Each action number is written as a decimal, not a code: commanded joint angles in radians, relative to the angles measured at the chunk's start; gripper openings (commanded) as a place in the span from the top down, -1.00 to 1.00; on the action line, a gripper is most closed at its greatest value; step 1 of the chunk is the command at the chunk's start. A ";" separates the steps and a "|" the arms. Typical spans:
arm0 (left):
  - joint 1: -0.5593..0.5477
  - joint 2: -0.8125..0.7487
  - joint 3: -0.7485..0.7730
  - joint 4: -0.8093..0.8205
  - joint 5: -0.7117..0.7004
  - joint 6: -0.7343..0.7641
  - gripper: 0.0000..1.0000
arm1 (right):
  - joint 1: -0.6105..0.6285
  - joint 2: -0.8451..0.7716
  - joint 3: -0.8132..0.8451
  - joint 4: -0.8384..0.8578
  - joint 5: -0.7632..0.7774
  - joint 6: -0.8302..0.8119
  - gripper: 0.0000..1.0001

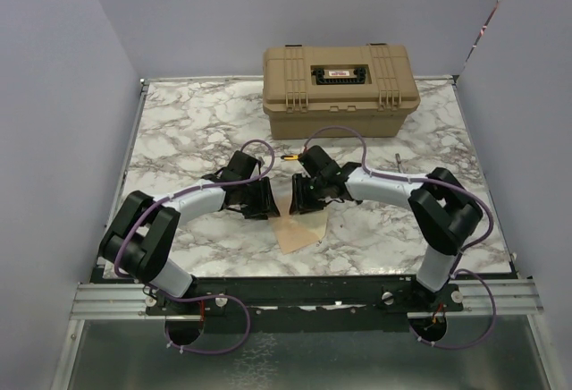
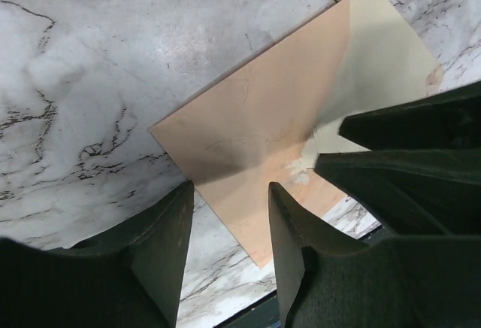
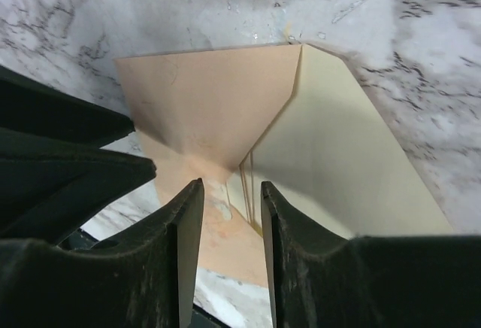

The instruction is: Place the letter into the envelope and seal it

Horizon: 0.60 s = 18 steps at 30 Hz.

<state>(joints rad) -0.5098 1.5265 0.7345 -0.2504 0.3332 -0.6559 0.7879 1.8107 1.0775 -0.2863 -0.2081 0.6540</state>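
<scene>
My left pincer hangs parted and empty over one edge of the envelope, which lies flat on the table. My right pincer, narrowly parted, grasps nothing at the flap crease. No separate letter shows, so I judge it is inside. Beyond, the pale flap lies open, so sealing remains.

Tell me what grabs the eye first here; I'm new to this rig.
The left gripper and right gripper meet over a peach-tan envelope at the middle of the marble table, its pale yellow flap open. A tan hard case sits at the table's far edge.
</scene>
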 commanded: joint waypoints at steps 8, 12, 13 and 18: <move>0.003 -0.162 -0.022 -0.087 -0.212 0.012 -0.14 | -0.029 -0.348 -0.069 -0.230 0.483 0.003 0.00; 0.009 -0.265 -0.018 -0.104 -0.320 0.014 -0.26 | -0.140 -0.412 -0.129 -0.326 0.618 -0.030 -0.22; 0.010 -0.288 -0.013 -0.112 -0.349 0.016 -0.32 | -0.185 -0.417 -0.138 -0.361 0.657 -0.037 -0.25; 0.011 -0.376 0.010 -0.134 -0.415 0.032 -0.42 | -0.358 -0.439 -0.202 -0.339 0.690 -0.139 -0.36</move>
<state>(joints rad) -0.5037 1.2102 0.7223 -0.3458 0.0341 -0.6464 0.5262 1.3937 0.9211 -0.5671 0.3687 0.6003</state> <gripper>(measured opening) 0.680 0.672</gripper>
